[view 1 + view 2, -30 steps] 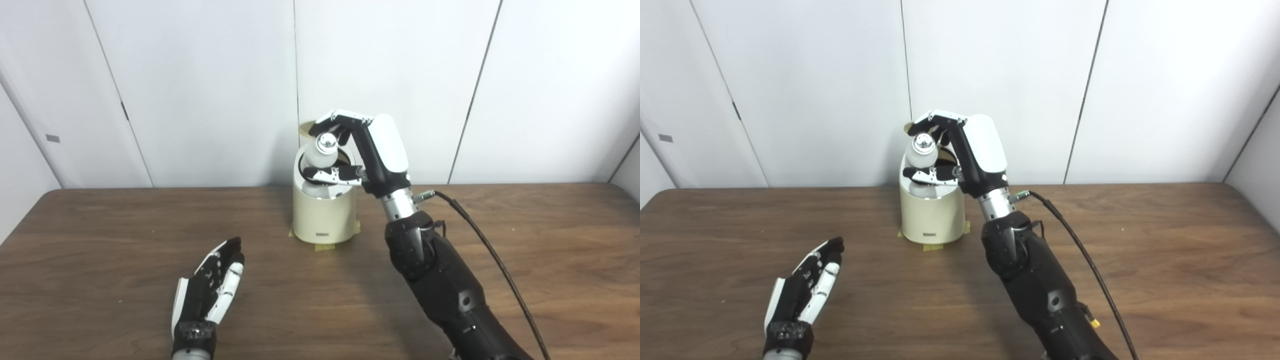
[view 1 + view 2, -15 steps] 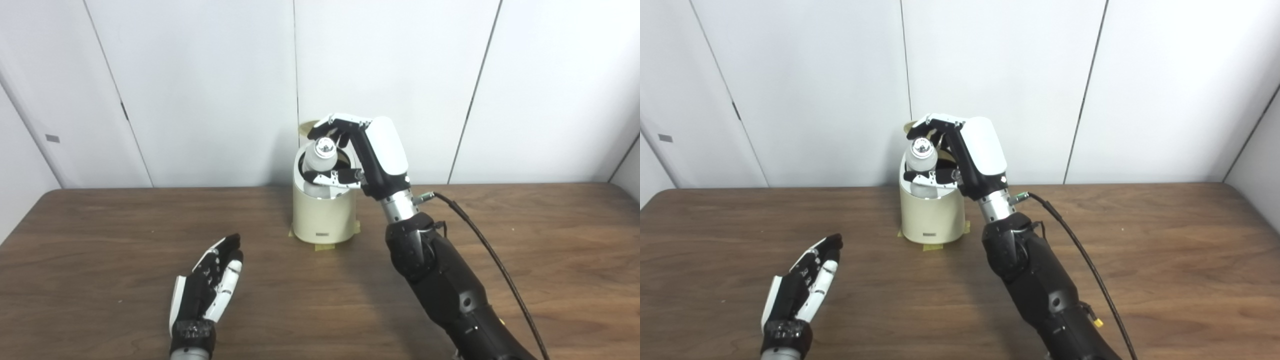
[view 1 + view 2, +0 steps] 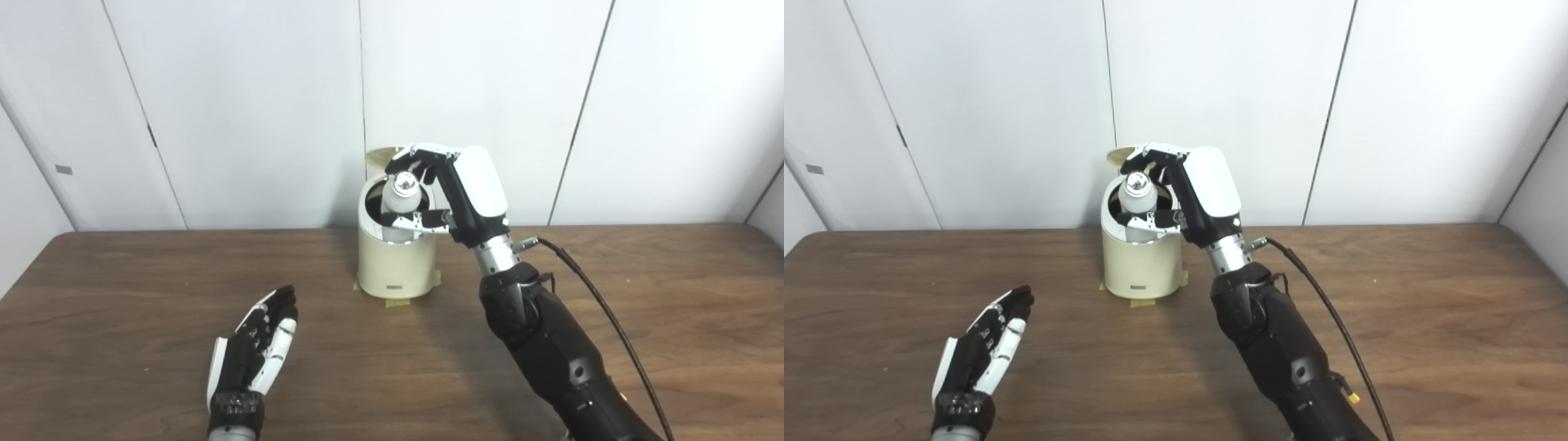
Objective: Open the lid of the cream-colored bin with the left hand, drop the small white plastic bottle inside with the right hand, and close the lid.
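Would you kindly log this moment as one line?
lid: open | bottle: in right robot hand, over bin mouth | left robot hand: open, by table

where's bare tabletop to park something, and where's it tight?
Bare table right of the right arm's cable, and bare wood between the left hand and the bin. Tight at the bin mouth: the right hand holds the bottle there, open lid behind.

Cream bin (image 3: 396,267); brown woodgrain table (image 3: 122,294)
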Tool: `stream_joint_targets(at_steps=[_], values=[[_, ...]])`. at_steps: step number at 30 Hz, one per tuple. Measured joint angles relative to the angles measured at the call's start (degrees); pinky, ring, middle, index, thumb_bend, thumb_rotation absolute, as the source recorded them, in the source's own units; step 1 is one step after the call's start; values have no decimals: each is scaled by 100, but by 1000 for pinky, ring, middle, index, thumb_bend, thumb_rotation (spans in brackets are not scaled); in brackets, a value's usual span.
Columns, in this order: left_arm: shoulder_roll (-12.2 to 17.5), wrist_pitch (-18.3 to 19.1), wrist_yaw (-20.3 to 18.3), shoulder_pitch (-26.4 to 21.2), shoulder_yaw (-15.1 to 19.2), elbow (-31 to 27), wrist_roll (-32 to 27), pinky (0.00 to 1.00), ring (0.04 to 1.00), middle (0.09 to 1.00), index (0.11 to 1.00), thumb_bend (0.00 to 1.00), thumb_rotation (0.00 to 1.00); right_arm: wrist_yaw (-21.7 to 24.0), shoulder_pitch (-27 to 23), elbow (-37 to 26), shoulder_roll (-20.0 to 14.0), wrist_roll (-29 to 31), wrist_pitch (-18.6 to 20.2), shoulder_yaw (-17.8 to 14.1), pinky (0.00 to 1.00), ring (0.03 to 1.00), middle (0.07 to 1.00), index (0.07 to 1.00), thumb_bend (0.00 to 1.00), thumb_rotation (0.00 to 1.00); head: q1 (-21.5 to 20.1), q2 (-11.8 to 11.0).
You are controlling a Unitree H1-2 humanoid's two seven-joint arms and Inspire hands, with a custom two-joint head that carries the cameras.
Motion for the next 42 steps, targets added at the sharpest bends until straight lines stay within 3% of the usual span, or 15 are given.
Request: stream_joint_targets(at_steps=[13, 17, 21, 30, 31, 33, 38, 42], values=[[0, 8, -10, 1, -20, -15, 8, 918, 888, 857, 838, 472, 583, -90, -8, 248, -12, -77, 49, -5, 324, 408, 523, 513, 496, 0, 0, 9], [0, 9, -10, 1, -17, -15, 5, 926, 892, 860, 836, 450, 569, 209, -11, 225, -13, 30, 380, -18, 315, 423, 539, 530, 494, 0, -9, 17], [1, 9, -10, 1, -13, -15, 6, 928, 889, 858, 834, 440, 571, 611, -8, 132, -16, 118, 810, -14, 400, 428, 550, 511, 512, 0, -26, 26], [3, 9, -16, 2, -14, -14, 14, 931, 905, 866, 837, 458, 583, 771, -2, 3, -18, 144, 1034, 11, 424, 432, 547, 511, 514, 0, -44, 26], [3, 9, -16, 3, -15, -14, 27, 933, 903, 860, 838, 471, 587, 772, -2, 2, -18, 143, 1046, 15, 433, 495, 599, 501, 519, 78, -44, 26], [3, 10, -15, 3, -17, -14, 48, 941, 901, 854, 843, 470, 588, 777, -1, 2, -18, 141, 1073, 27, 445, 538, 628, 495, 522, 121, -44, 26], [4, 22, -21, 4, -22, -15, 66, 988, 904, 848, 833, 464, 595, 829, -1, -14, -23, 139, 1160, 63, 467, 571, 646, 494, 524, 135, -53, 35], [4, 23, -25, 6, -23, -15, 71, 931, 878, 838, 837, 445, 582, 889, 7, -30, -29, 133, 1263, 86, 480, 582, 649, 494, 524, 136, -70, 35]])
